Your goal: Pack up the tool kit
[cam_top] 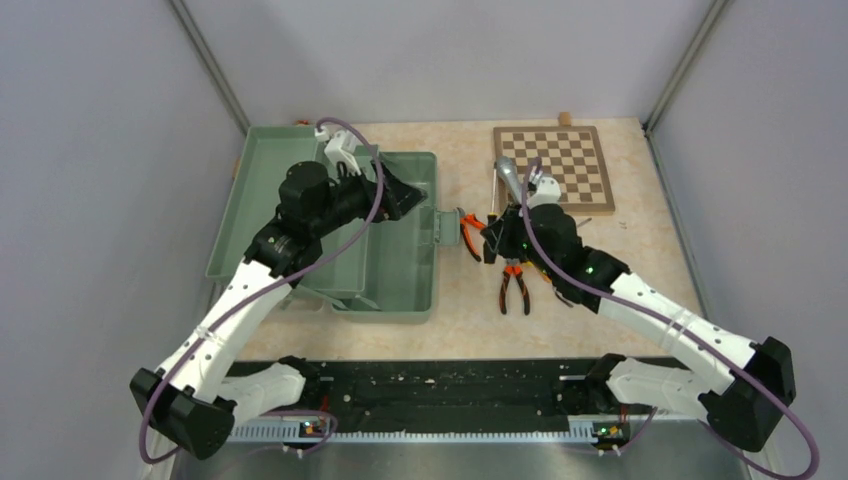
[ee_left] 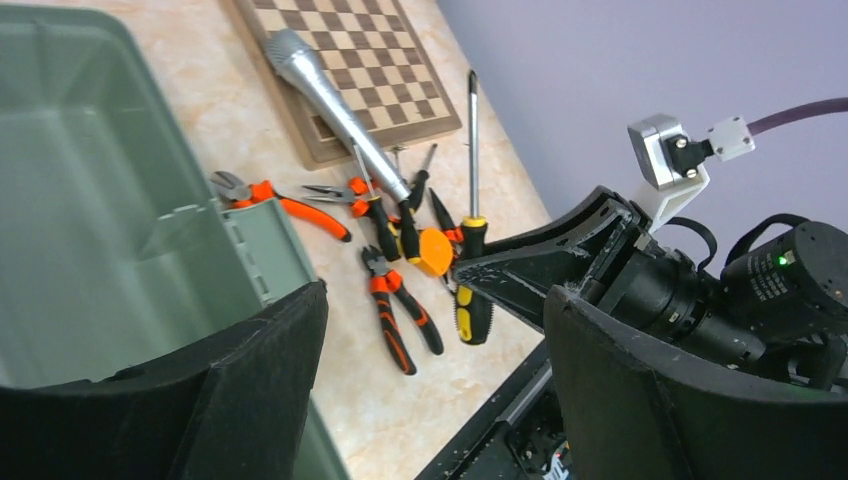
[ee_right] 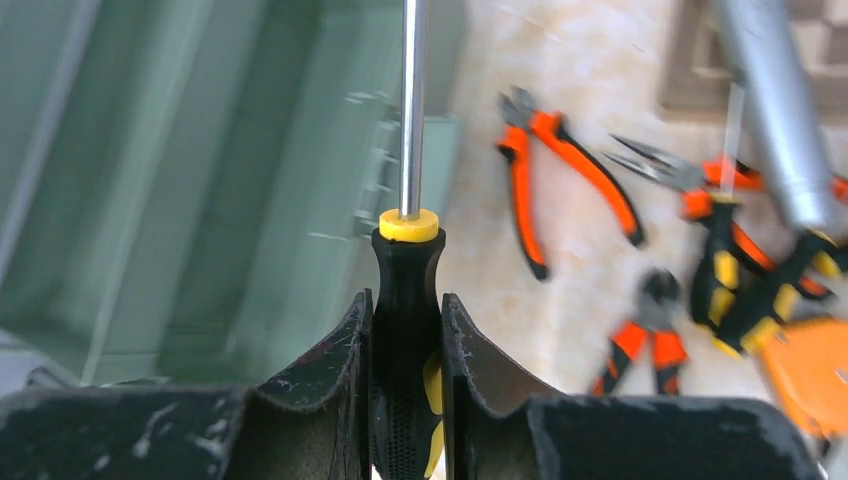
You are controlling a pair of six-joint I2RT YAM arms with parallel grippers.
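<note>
Black-and-yellow screwdriver [ee_right: 408, 250] clenched in right gripper [ee_right: 405, 305] just beside pale-green toolbox [cam_top: 400, 275], left gripper [cam_top: 398, 192] spread wide over it: apparently the transfer step, calls next for handing the screwdriver to the left gripper and then opening the right.

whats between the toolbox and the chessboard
Orange-handled pliers lie beside the toolbox latch, and the right gripper holds a screwdriver there too; the top view shows it.

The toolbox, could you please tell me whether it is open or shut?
Open: the toolbox has its lid laid back to the left, and the top view looks straight into its interior.
</note>
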